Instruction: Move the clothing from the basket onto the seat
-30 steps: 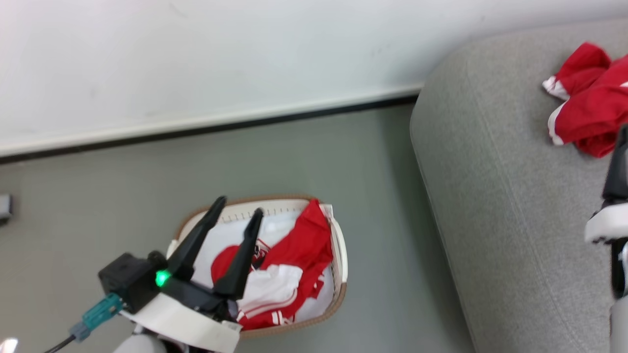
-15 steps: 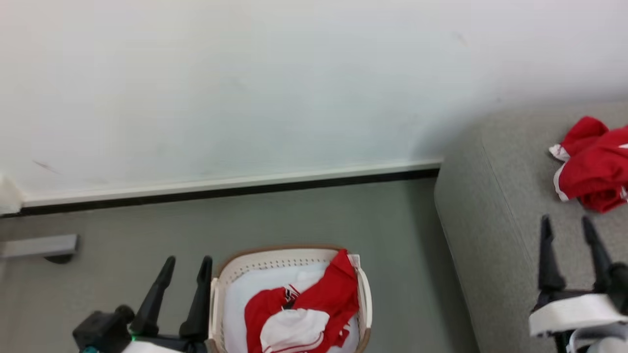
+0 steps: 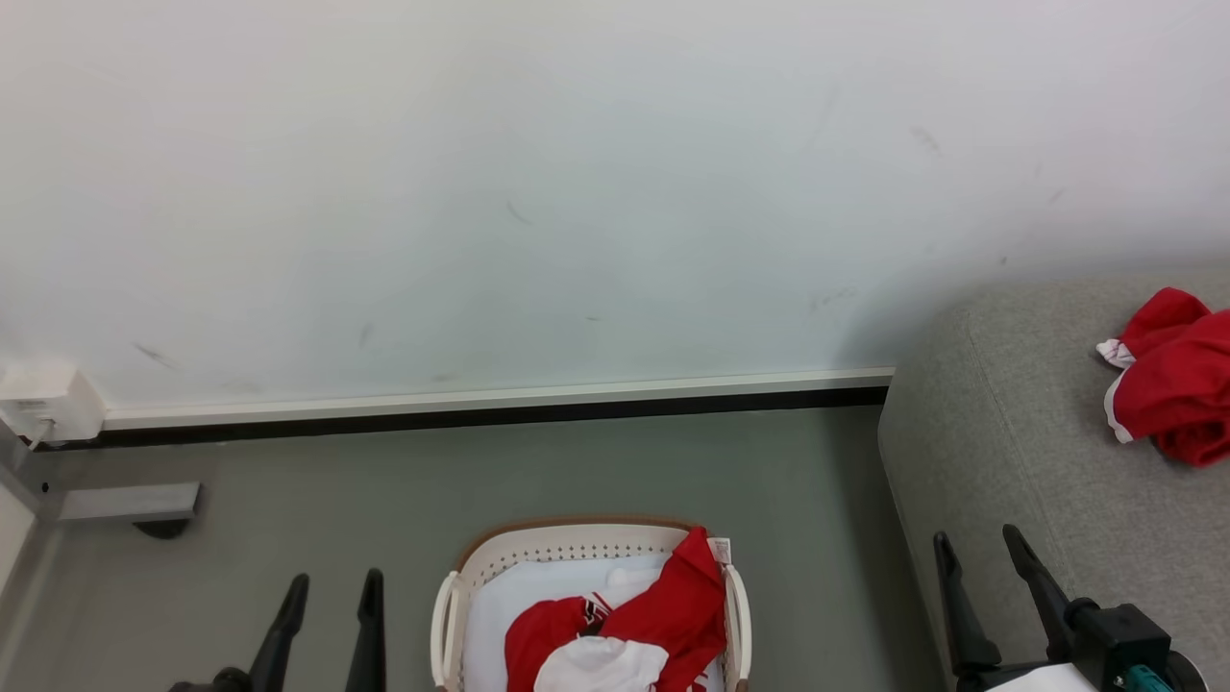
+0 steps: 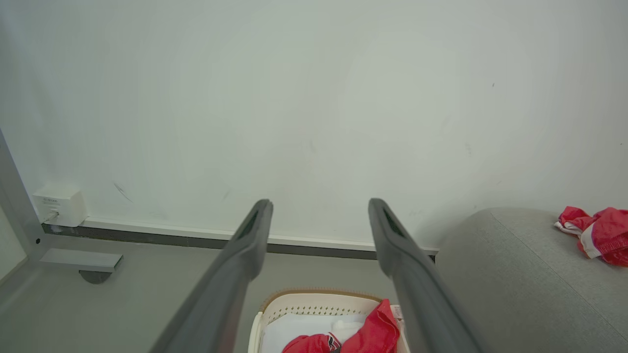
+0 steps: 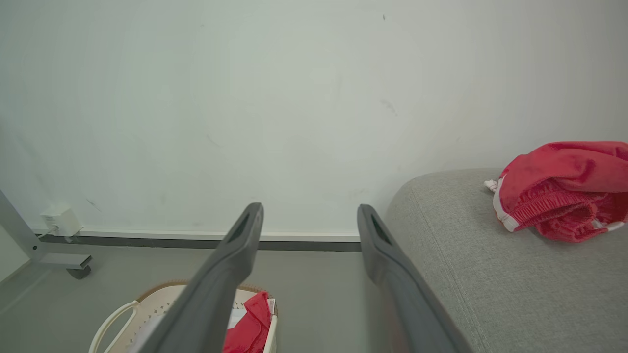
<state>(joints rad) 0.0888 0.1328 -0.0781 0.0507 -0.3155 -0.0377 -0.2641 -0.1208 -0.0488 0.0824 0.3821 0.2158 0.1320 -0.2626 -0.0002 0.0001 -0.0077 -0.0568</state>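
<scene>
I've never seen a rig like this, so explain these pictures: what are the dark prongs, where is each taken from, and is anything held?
The prongs are a two-armed robot's claws. One picture looks down from its head: left claw lower left, right claw lower right. The other two come from wrist cameras, each looking along its own claw. Both claws are open and hold nothing. On the floor stands a cream basket with red and white clothing inside. To its right, a grey seat has one red garment on it.
</scene>
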